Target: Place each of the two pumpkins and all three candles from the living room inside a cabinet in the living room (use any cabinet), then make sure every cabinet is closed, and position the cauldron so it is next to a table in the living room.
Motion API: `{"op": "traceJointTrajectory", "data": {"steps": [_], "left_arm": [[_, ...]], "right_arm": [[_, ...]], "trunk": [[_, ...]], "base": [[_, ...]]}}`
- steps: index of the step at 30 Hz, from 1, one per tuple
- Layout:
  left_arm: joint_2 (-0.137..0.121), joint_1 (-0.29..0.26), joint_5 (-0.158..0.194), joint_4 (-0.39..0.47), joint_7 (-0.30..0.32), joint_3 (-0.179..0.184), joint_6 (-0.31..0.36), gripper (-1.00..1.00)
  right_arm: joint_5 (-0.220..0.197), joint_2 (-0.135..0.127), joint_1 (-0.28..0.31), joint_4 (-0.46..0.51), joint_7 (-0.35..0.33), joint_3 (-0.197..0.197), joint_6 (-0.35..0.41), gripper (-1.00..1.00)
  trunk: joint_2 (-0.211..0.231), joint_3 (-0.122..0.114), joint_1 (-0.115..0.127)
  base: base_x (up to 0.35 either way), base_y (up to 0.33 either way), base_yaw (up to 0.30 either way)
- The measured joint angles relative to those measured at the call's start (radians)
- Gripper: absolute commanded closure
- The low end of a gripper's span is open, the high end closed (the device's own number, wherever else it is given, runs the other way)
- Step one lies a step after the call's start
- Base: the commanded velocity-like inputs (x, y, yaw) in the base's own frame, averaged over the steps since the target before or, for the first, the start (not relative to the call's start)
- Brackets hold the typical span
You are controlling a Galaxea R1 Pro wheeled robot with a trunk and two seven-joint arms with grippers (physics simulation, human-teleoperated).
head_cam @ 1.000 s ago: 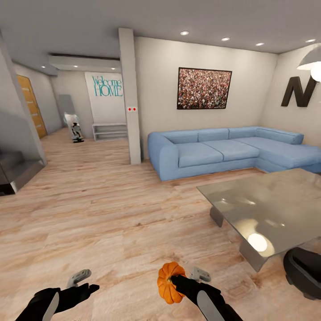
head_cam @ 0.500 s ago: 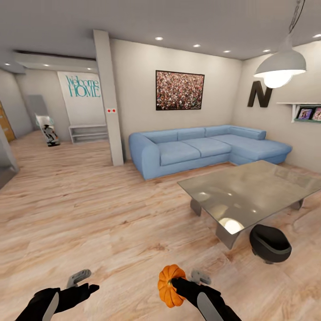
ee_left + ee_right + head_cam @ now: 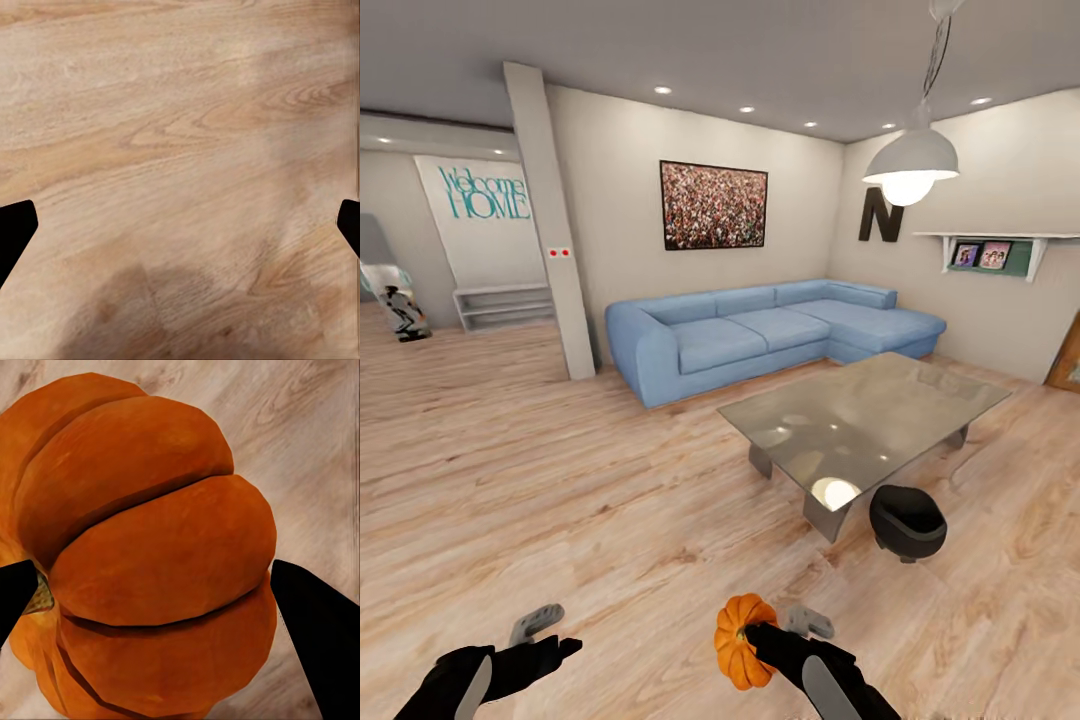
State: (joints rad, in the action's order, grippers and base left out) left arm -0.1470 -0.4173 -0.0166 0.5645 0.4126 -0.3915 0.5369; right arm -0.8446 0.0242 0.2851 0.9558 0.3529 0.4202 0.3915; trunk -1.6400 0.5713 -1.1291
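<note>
Blue corner sofa (image 3: 760, 330) far ahead of the hands, framed picture (image 3: 714, 205) on wall above it, pendant lamp (image 3: 910, 165) ahead-right, wall shelf (image 3: 990, 250) further right, wood floor (image 3: 560, 500) beneath.

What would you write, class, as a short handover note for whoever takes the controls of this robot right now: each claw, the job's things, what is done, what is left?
Right claw: shut on one pumpkin, carried low over the wood floor.
Left claw: open, holding nothing.
Cauldron: on the floor beside the near corner of the glass table, so that part looks done.
Cabinet, second pumpkin and candles: not in these pictures, so their state is unknown.
Left: find the cabinet, stow this pumpkin, then check the other things and close every cabinet.
</note>
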Motion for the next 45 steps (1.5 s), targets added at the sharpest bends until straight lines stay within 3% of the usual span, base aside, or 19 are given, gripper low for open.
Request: {"op": "traceJointTrajectory", "data": {"steps": [10, 25, 45], "left_arm": [[0.000, 0.000, 0.000, 0.000, 0.000, -0.021, 0.000, -1.00], [0.000, 0.000, 0.000, 0.000, 0.000, -0.021, 0.000, -1.00], [0.001, 0.000, 0.000, 0.000, 0.000, -0.021, 0.000, -1.00]], "right_arm": [[0.000, -0.001, 0.000, 0.000, 0.000, -0.001, 0.000, 1.00], [-0.001, -0.001, 0.000, 0.000, 0.000, -0.002, 0.000, 1.00], [-0.001, 0.000, 0.000, -0.029, 0.000, -0.005, 0.000, 1.00]], "trunk": [[0.070, -0.031, 0.038], [0.175, -0.078, 0.096], [0.315, -0.141, 0.172]], "base": [[0.000, 0.000, -0.279], [-0.178, 0.000, -0.279], [-0.008, 0.000, -0.279]]}}
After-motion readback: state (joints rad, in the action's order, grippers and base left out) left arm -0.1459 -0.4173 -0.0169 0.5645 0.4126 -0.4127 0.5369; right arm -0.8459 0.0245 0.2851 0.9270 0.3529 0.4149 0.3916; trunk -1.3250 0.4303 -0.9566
